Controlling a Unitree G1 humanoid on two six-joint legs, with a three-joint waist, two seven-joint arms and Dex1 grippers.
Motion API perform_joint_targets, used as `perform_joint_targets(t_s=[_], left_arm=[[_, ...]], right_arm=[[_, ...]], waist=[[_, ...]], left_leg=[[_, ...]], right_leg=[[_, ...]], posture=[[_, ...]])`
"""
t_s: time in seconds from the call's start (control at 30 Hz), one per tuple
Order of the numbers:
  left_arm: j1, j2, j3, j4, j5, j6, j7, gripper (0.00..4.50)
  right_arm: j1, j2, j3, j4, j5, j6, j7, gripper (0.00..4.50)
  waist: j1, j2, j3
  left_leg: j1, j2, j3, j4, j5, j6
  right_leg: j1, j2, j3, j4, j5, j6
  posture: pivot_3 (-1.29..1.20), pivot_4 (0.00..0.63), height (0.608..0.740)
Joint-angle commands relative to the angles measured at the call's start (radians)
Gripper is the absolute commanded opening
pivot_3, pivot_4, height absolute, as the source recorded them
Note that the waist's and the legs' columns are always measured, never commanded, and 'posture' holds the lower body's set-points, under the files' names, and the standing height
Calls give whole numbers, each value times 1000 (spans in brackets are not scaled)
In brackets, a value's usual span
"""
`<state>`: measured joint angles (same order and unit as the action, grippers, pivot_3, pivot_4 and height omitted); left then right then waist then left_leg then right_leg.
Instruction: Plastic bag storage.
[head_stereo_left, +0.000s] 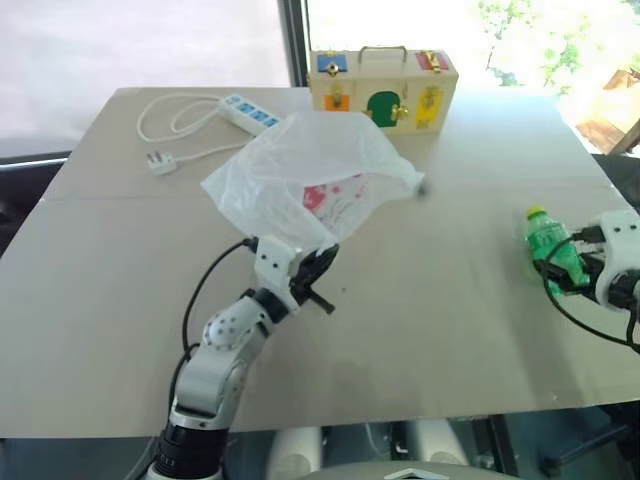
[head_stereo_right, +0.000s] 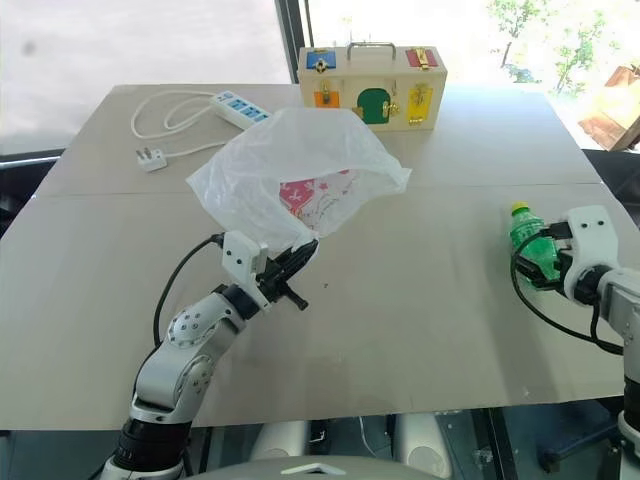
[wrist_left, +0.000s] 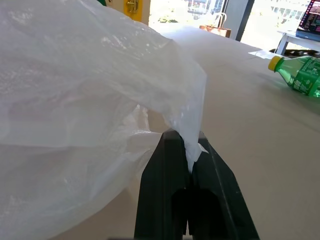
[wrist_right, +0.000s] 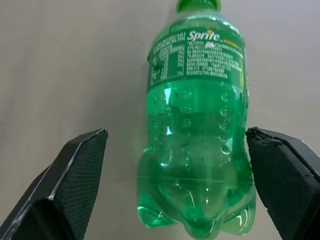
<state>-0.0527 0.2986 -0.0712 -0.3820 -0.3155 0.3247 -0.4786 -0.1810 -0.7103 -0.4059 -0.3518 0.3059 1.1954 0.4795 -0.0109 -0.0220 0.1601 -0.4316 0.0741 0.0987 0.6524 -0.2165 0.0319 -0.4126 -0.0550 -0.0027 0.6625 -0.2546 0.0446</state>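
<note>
Bright windows stand behind your table (head_stereo_left: 420, 330), a wide beige top with a seam running across it. At the far edge you see a yellow latch box (head_stereo_left: 383, 88) with coloured doors and a metal handle, and to its left a white power strip (head_stereo_left: 247, 112) with its cord looped and the plug lying on the top.

Your left gripper (head_stereo_right: 292, 264) is over the middle of the table, pointing toward the far side. Its fingers (wrist_left: 167, 180) are pressed together on a fold of the bag (head_stereo_left: 300, 175), pinching the thin film at the near edge. From that pinch the bag billows up and away toward the box, puffed and crinkled, with red print showing through its near side. Its far part seems to rest on the table just short of the box, though you cannot tell exactly where it touches.

Your right gripper (wrist_right: 177, 185) is at the table's right edge, well apart from the bag. Its jaws stand wide, one finger (wrist_right: 75, 175) on each side of a green bottle (head_stereo_left: 552, 245) that lies on its side. A clear gap shows on one side; at the other you cannot tell whether pad and bottle touch.
</note>
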Motion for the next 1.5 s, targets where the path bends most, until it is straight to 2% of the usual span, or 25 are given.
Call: perform_joint_targets(t_s=[0.03, 0.17, 0.27, 0.3, 0.33, 0.53, 0.7, 0.87, 1.03, 1.13, 1.23, 1.4, 1.5], left_arm=[[8, -3, 2, -35, 5, -13, 9, 0], [9, -6, 3, -40, 7, -11, 20, 0], [13, -5, 4, -49, 8, -10, 29, 0], [15, -4, 5, -52, 8, -10, 32, 0], [19, -3, 6, -56, 7, -9, 34, 0], [24, -1, 9, -62, 3, -7, 40, 0], [19, 3, 18, -65, 0, -8, 44, 0], [14, 2, 24, -72, -5, -12, 45, 0], [29, 2, 16, -99, -19, -11, 28, 0], [29, 4, 19, -102, -17, -12, 25, 0], [34, 6, 27, -107, -16, -15, 23, 0], [48, 4, 34, -106, -7, -24, 29, 0], [55, -1, 36, -105, -3, -27, 36, 0]], right_arm=[[4, 6, 22, 44, 0, -52, -2, 4471], [-20, 9, 51, 116, -11, -113, -7, 4471], [-29, 6, 76, 162, -24, -161, -5, 3638], [-30, 6, 82, 169, -26, -171, -4, 3209], [-30, 6, 85, 174, -28, -181, -4, 3074], [-86, 46, 97, 174, -8, -240, -14, 3074], [-143, 93, 184, 16, 176, -244, 184, 3074], [-215, 102, 315, 4, 231, -243, 266, 3074], [-405, 205, 497, 220, 142, -318, 268, 3074], [-499, 259, 575, 367, 88, -389, 298, 3074], [-627, 361, 624, 559, 37, -460, 301, 3074], [-870, 577, 534, 965, 17, -597, 213, 3074], [-1010, 703, 393, 1229, 66, -653, 76, 3074]], waist=[[0, 0, 0], [-1, 0, 0], [-3, -1, -1], [-5, -1, -1], [-6, -3, -2], [-8, -3, -3], [-10, -1, -2], [7, 0, -1], [0, 0, -1], [0, 0, -1], [-4, 0, -1], [-8, 1, -1], [-2, 1, -1]], left_leg=[[0, 0, 0, 0, 0, 0], [0, 0, 0, 0, 0, 0], [0, 0, 0, 0, 0, 0], [0, 0, 0, 0, 0, 0], [1, 0, 0, 0, 0, 0], [2, 0, 1, 1, 0, 0], [1, 1, 0, 0, 0, 0], [-2, 0, -2, 0, 0, 0], [-1, 0, -1, 1, 0, 1], [-1, 0, 1, 1, 0, 1], [-2, 0, 3, 1, 0, 1], [-2, 1, 5, 0, 0, 1], [-1, 1, 6, 0, 0, 0]], right_leg=[[0, 0, 0, 0, 0, 0], [0, 0, 0, 0, 0, 0], [0, 0, 0, 0, 0, 0], [0, 0, 0, 0, 0, 0], [0, 1, 0, 0, 0, 0], [1, 1, 2, 0, 0, 0], [0, 2, 2, 1, 0, 0], [-1, 1, 0, -1, 0, 0], [-1, 1, 1, -1, 0, 0], [-1, 1, 0, 1, 0, 0], [-1, 1, 0, 0, 0, 0], [-3, 2, 1, 1, 0, 0], [-3, 2, 0, 1, 0, 0]], posture=[[0, 150, 732], [0, 150, 732], [0, 150, 732], [0, 150, 732], [0, 150, 732], [0, 150, 732], [0, 150, 732], [0, 150, 732], [0, 150, 732], [0, 150, 732], [0, 150, 732], [0, 150, 732], [0, 150, 732]])
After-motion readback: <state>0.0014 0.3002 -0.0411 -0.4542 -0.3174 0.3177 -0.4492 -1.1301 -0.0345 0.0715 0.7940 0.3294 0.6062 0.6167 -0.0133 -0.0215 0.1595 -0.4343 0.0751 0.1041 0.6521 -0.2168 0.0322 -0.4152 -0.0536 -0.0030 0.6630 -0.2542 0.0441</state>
